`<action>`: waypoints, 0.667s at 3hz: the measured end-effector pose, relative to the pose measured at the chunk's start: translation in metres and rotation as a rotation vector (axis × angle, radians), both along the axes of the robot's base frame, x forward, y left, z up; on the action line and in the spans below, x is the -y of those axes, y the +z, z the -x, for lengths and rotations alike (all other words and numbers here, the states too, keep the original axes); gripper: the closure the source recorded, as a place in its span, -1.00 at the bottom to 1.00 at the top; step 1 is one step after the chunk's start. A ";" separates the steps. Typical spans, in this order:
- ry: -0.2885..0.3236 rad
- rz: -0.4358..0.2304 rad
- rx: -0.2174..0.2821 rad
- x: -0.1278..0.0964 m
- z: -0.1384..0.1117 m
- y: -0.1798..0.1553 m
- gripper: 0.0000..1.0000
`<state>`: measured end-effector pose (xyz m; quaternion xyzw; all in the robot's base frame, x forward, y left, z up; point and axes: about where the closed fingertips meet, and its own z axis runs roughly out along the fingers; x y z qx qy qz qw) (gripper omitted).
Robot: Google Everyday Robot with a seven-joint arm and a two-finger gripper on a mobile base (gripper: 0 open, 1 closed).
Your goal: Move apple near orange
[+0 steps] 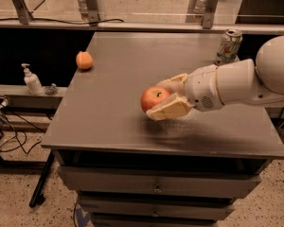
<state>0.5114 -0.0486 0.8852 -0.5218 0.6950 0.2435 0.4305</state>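
Note:
The red apple (154,98), with a dark stem dimple on top, is held between the cream fingers (169,109) of my gripper (163,98), a little above the middle of the grey table (113,122). The gripper is shut on the apple and comes in from the right on a white arm (236,82). The small orange (84,60) sits near the table's left edge, far to the left and behind the apple.
A drink can (228,45) stands at the back right of the table, just behind the arm. A soap dispenser (32,79) stands on a lower shelf left of the table. Drawers sit below the tabletop.

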 end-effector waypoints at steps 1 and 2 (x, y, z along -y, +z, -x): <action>-0.038 -0.018 0.031 -0.008 -0.032 0.005 1.00; -0.063 -0.037 0.055 -0.025 -0.080 0.010 1.00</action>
